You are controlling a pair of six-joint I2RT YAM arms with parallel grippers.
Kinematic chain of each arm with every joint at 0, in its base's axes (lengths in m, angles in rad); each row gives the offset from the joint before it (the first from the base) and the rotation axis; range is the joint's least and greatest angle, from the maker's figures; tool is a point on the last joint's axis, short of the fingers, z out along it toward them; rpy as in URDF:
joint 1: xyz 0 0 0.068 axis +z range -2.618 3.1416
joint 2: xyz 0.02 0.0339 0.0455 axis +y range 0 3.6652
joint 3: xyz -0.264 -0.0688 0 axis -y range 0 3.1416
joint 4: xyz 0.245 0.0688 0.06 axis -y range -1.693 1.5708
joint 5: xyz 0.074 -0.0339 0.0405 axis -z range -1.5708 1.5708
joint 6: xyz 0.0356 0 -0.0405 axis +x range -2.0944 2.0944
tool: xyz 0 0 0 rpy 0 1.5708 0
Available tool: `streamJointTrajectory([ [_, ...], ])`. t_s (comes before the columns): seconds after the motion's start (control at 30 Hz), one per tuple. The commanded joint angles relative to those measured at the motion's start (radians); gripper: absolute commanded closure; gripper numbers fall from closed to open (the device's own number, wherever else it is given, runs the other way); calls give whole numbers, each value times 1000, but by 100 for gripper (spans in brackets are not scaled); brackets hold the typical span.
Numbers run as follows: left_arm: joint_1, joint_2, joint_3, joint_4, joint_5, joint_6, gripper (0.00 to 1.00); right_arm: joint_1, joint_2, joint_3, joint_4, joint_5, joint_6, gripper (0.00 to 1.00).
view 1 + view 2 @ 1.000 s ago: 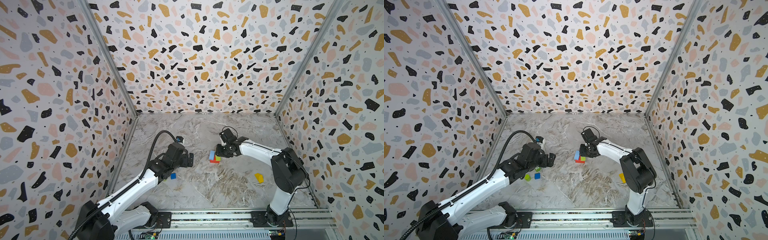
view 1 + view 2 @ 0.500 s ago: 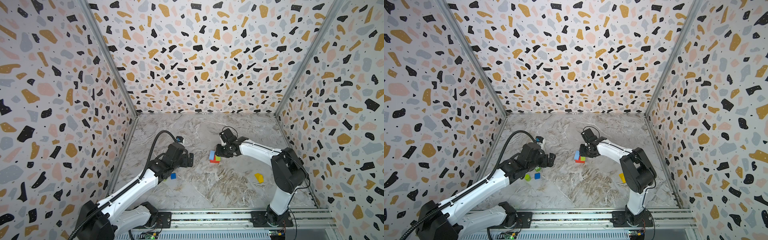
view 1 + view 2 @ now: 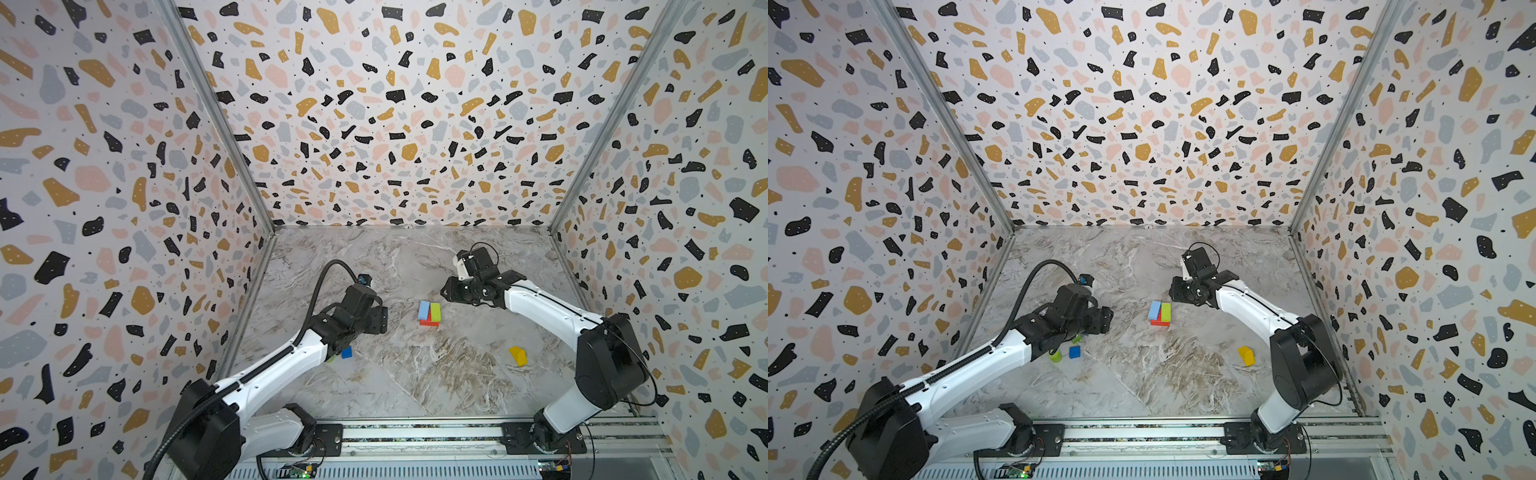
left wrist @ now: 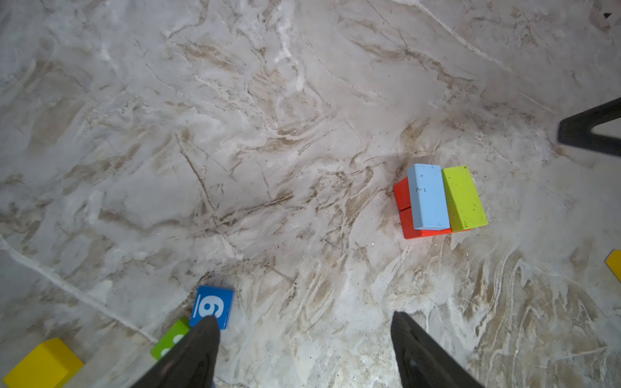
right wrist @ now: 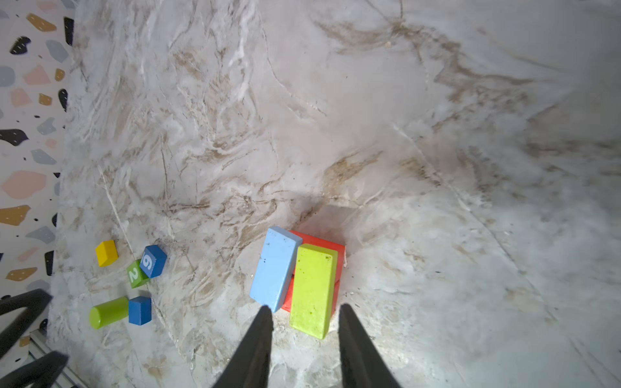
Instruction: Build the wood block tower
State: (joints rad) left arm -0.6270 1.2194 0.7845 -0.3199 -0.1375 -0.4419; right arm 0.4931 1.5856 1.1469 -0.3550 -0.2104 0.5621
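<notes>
The wood block tower (image 3: 429, 312) (image 3: 1160, 312) stands mid-table: red slabs (image 4: 403, 201) at the base, with a light blue bar (image 5: 275, 268) and a lime bar (image 5: 312, 289) side by side on top. My right gripper (image 5: 305, 309) (image 3: 446, 293) hovers just behind the tower, open, with the lime bar's near end in line with the gap and nothing gripped. My left gripper (image 4: 304, 319) (image 3: 378, 320) is open and empty over bare table. One fingertip (image 4: 208, 324) overlaps the blue cube marked 6 (image 4: 211, 307).
Loose blocks lie at the left near the wall: a yellow cube (image 5: 106, 252), a green cube marked 2 (image 5: 134, 275), a lime cylinder (image 5: 107, 312) and a plain blue cube (image 5: 139, 310). A yellow wedge (image 3: 517, 356) lies front right. Terrazzo walls close three sides.
The right gripper has edged slightly back from the tower. The left arm has shifted slightly. No block has moved.
</notes>
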Motion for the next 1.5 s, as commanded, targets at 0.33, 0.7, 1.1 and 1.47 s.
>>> streamJointTrajectory([
  [0.33, -77, 218, 141, 101, -16, -65, 37, -48, -22, -103, 5, -41, -104, 78],
  [0.7, -108, 379, 183, 175, 17, -89, 39, -38, 25, -113, 16, -48, -127, 77],
  [1.1, -107, 510, 241, 199, 27, -84, 41, 4, 83, -110, 35, -36, -122, 78],
  [1.47, -108, 575, 296, 193, 32, -83, 42, 19, 141, -63, 24, -37, -127, 78],
])
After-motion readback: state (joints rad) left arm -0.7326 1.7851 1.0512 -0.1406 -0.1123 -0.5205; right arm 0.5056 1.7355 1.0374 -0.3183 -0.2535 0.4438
